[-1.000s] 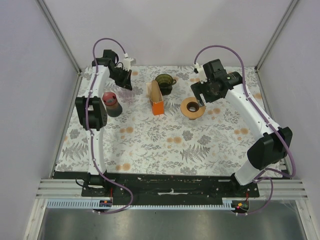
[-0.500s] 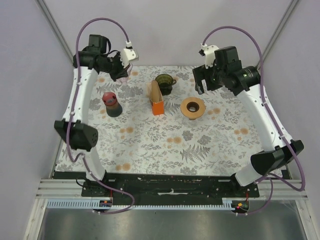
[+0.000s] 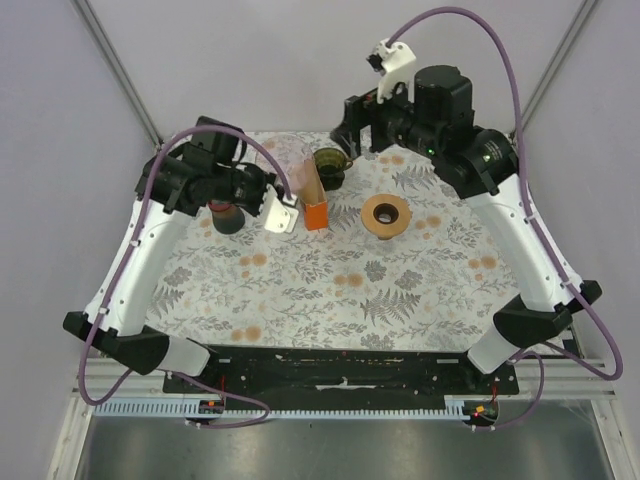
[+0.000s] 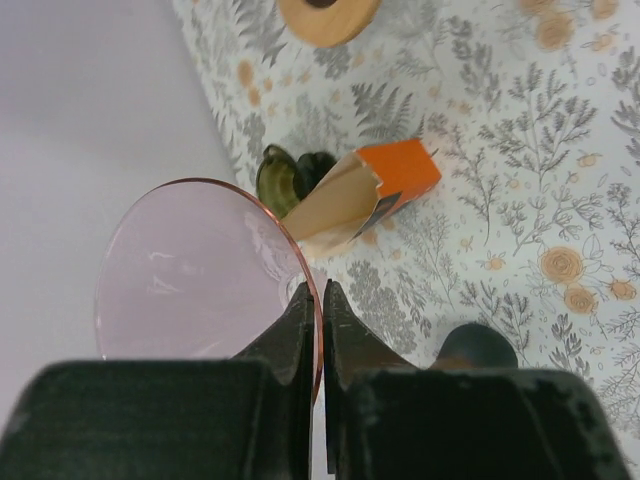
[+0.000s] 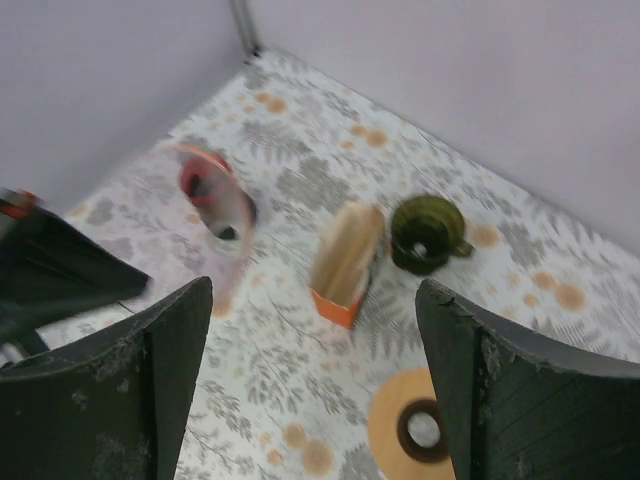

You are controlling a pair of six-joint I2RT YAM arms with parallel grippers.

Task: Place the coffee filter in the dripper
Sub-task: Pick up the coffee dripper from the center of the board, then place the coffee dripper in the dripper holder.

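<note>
- Arms, nearest the bases: both have re-posed within the last second. Nothing standing on the grey floral-print tablecloth [image 3: 350,290] has shifted.
- Left gripper [image 4: 312,295]: a second ago it was tucked at the back-left corner of the cloth; it has now swung inward toward the middle. Jaws are pressed together on the rim of a pink translucent cone-shaped coffee filter, carried tipped on edge and clear of the cloth.
- Dark cup with a red rim [image 5: 190,165]: shows behind the filter in the right wrist view. Untouched.
- Round wooden ring with a centre hole [image 3: 385,215]: flat on the cloth, right of centre. The right arm hung low over it a second ago; nothing is over it now.
- Orange cardboard box [image 4: 400,175]: open-topped, its bare tan cardboard inside showing. The coffee filter is in the left gripper, not in the dripper. The left wrist view puts the box just past the filter's rim; cannot tell whether they touch.
- Dark green glass cup with a handle [image 3: 330,165]: just behind the box.
- Right gripper [image 5: 312,330]: farthest out. It has lifted and drawn back to the far edge, high above the green cup. Jaws are spread wide and empty. The open box shows between its two fingers in the wrist view, but well below them, with no contact.
- Reading: the filter is being brought toward the free gripper for a handover. The likely next move is the right gripper taking the filter from the left. Handing the thin filter from gripper to gripper looks like the tricky part.
</note>
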